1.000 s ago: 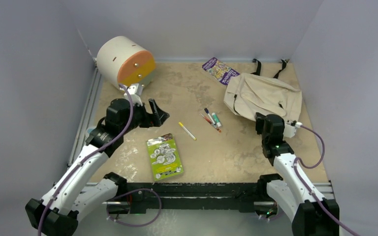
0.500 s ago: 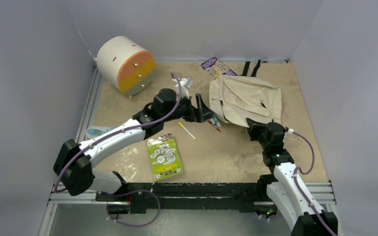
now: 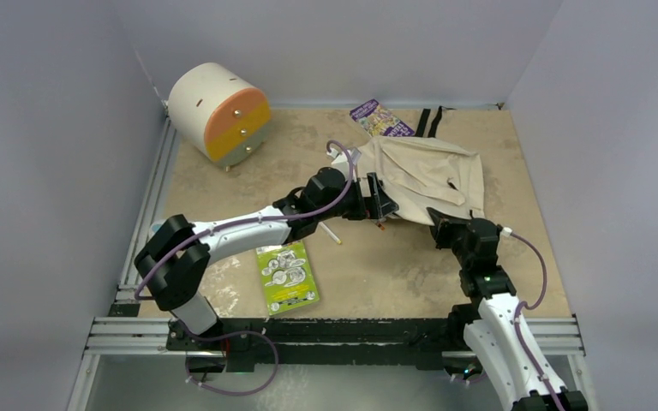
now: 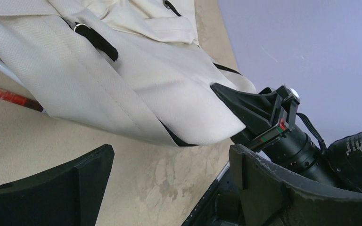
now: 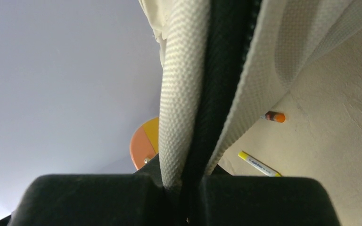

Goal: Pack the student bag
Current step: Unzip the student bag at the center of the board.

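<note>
The student bag [image 3: 424, 171], a cream fabric backpack with black straps, lies at the back right of the table. My right gripper [image 3: 439, 219] is shut on its near edge; in the right wrist view the cream fabric and black zipper band [image 5: 217, 84] are pinched between the jaws of that gripper [image 5: 193, 183]. My left gripper [image 3: 379, 203] reaches across to the bag's left edge and stands open. In the left wrist view its fingers [image 4: 283, 188] frame bare table just below the lifted bag corner [image 4: 122, 70], apart from it.
A yellow marker [image 3: 331, 233] and a green packet [image 3: 287, 274] lie on the table's middle and front. A red pen [image 4: 9, 95] pokes out from under the bag. A purple booklet [image 3: 380, 118] sits behind the bag. The cream drawer unit [image 3: 220, 113] stands back left.
My left arm swung from the left side across to the bag's left edge. My right gripper drew the bag's edge nearer and the bag shifted left over the pens.
</note>
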